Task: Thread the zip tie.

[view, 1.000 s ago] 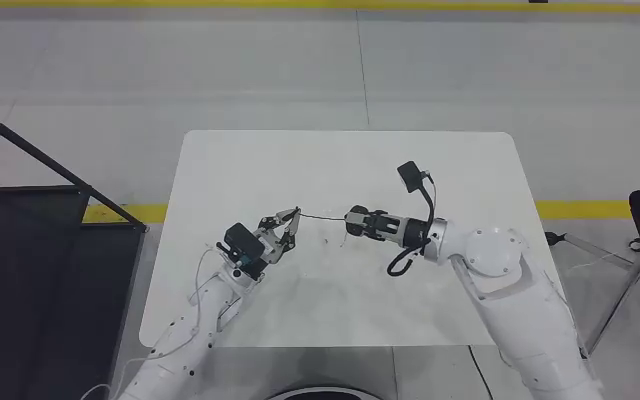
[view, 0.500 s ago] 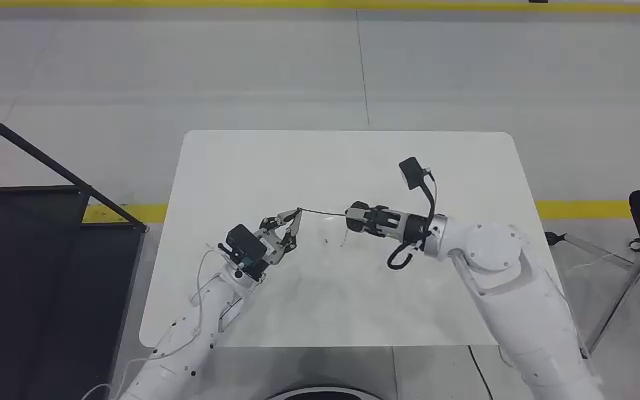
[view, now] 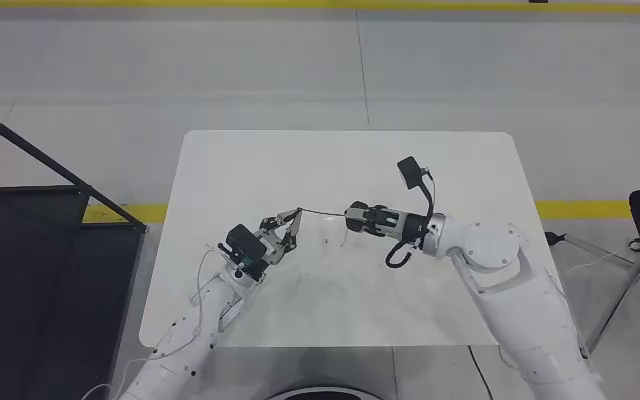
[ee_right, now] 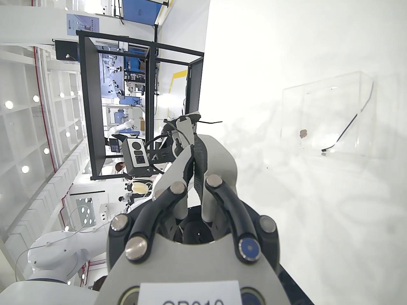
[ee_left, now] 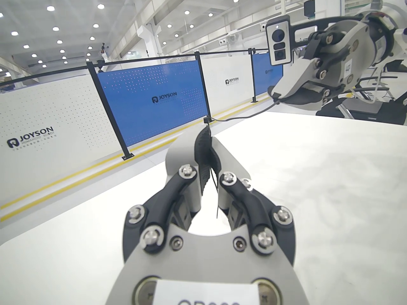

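Note:
A thin black zip tie (view: pixel 322 211) is stretched in the air between my two grippers over the middle of the white table (view: pixel 450 170). In the left wrist view the strap (ee_left: pixel 241 116) runs from my left gripper (ee_left: pixel 206 131), which is shut on its end, across to the right gripper (ee_left: pixel 276 96). A loose bit of strap hangs down between the left fingers. From above, the left gripper (view: pixel 293 215) faces the right gripper (view: pixel 350 214), a short gap apart. My right gripper (ee_right: pixel 194 142) is shut, and a short piece of strap (ee_right: pixel 211 123) shows just past its tips.
A clear plastic box (ee_right: pixel 327 118) stands on the table beside the right gripper, with another black zip tie (ee_right: pixel 346 128) and a small brown speck inside. A black frame (view: pixel 40 160) stands off the table's left edge. The rest of the table is bare.
The right gripper has shifted only very slightly. The left gripper has hardly moved.

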